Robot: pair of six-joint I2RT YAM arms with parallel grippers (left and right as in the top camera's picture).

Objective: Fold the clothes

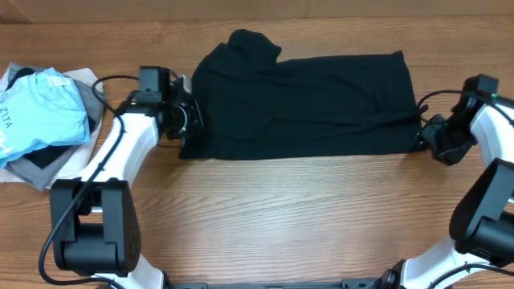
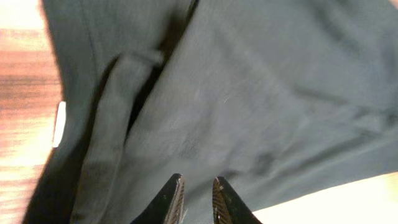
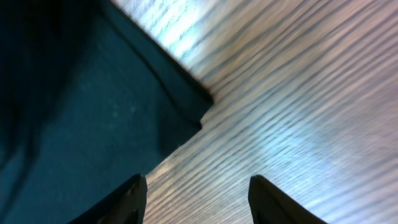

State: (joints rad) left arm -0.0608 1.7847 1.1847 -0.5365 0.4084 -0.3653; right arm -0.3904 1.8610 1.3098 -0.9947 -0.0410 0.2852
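One black garment [image 1: 305, 104]: left end effector [image 2: 196, 182] hangs part open above it, right end effector [image 3: 198, 182] gapes empty.

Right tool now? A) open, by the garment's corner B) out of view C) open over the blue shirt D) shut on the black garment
A: the right tool gapes wide with nothing in it, the garment corner and table below it.

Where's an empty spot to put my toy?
The big bare strip of table in front of the black cloth. It's crowded on the left by the clothes pile, and at the cloth's ends, by the left gripper and right gripper.
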